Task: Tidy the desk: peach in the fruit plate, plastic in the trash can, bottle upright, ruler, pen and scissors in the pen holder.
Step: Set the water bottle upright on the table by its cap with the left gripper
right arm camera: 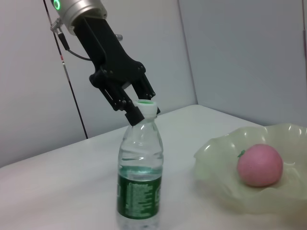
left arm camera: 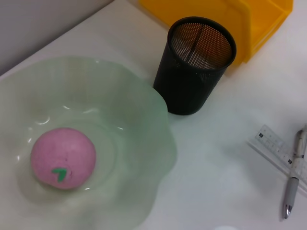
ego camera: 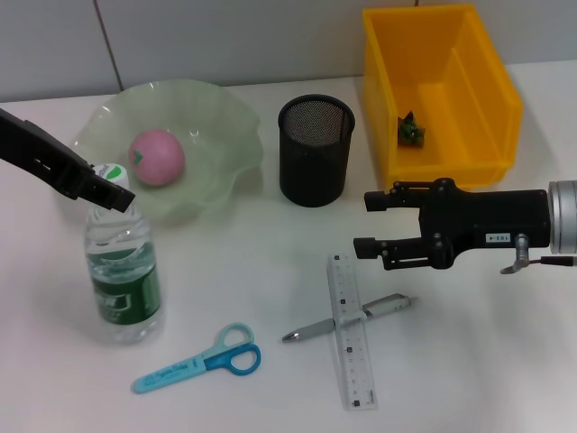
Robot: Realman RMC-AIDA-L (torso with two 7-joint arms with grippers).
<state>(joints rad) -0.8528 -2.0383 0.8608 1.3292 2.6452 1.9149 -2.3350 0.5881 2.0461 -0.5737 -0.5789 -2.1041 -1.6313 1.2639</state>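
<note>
Nearest us on the white desk (ego camera: pixel 270 271) lie the three tools still to be put away: the blue scissors (ego camera: pixel 200 361), blades pointing toward our left, and the ruler (ego camera: pixel 351 331) with the pen (ego camera: pixel 347 318) crossing over its middle. The ruler's long axis runs nearly straight away from us; the pen's runs across it, tip toward our left. Our right gripper (ego camera: pixel 370 223) hangs just beyond the ruler's far end, jaws apart and holding nothing, fingers pointing toward our left. It is plainly the nearer arm for pen and ruler, and we judge the next pick turns on lowering it toward us along the ruler's length.

On our left the bottle (ego camera: pixel 122 271) stands upright, cap on. Our left gripper (right arm camera: pixel 136 106) sits at the cap with its fingers on either side of the neck; whether they clamp it or have let go we cannot tell.

Farther back, the peach (ego camera: pixel 157 158) rests in the fruit plate (ego camera: pixel 225 117), the mesh pen holder (ego camera: pixel 315 151) stands empty beside it, and a small green scrap (ego camera: pixel 411 132) lies in the yellow trash can (ego camera: pixel 478 90). What that scrap is we cannot make out. The right arm's wrist runs out of frame.
</note>
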